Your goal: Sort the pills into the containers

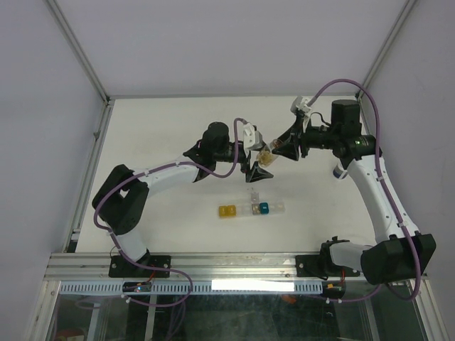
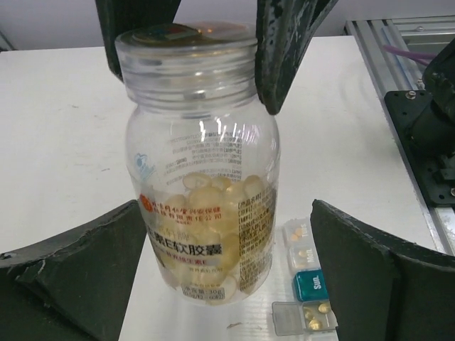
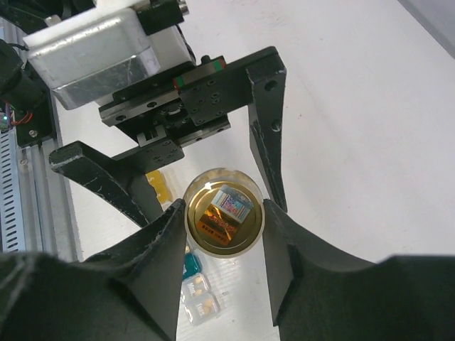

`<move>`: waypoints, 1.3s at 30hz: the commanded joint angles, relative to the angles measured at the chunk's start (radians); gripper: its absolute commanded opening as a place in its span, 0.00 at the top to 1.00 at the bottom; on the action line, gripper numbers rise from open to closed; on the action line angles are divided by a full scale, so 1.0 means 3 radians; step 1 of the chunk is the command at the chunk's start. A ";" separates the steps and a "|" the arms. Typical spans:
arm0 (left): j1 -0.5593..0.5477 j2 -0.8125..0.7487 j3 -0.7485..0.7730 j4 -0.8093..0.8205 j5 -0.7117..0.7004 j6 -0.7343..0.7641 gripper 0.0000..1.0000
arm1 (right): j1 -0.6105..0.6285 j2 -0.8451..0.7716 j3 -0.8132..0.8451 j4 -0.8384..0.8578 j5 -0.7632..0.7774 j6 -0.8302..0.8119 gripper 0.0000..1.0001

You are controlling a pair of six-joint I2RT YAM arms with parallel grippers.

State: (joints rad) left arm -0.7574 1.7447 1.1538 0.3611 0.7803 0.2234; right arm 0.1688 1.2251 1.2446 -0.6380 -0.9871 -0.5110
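Bright even light, soft shadows; glare streaks on bottle, close fg blurry in wrist cams.

- Bottle: clear, label with dark print and red-orange characters.
- Pills: pale yellow, translucent.
- Cells: yellow, clear, teal with white lettering.
- Bench: white.
- Left tool, right tool: black.
- Cables: purple.

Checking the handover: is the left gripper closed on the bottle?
No, the left gripper stands open, gaps showing either side of the bottle.

Pills in bottle; bottle behind containers.
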 commanded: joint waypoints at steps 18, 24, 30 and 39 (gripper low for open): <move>0.0353 -0.0574 -0.0720 0.1352 -0.0402 -0.0391 0.01 | -0.0784 -0.0044 -0.0295 0.0646 0.0784 0.0214 0.97; 0.0541 -0.0582 -0.0995 0.1975 -0.0393 -0.0745 0.01 | -0.0973 0.0249 -0.0414 0.1211 0.1602 0.0401 1.00; 0.0692 -0.0533 -0.1082 0.2254 -0.0257 -0.0954 0.01 | -0.1074 0.0608 -0.0456 0.1708 0.2366 0.0582 1.00; 0.0779 -0.0493 -0.1111 0.2360 -0.0105 -0.1015 0.01 | -0.1190 0.1221 -0.0178 0.1766 0.2590 0.0716 1.00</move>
State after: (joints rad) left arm -0.5346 1.6154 0.8288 0.9916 0.7078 -0.0532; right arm -0.1741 1.5536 1.1133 -0.1963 -0.2729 -0.3267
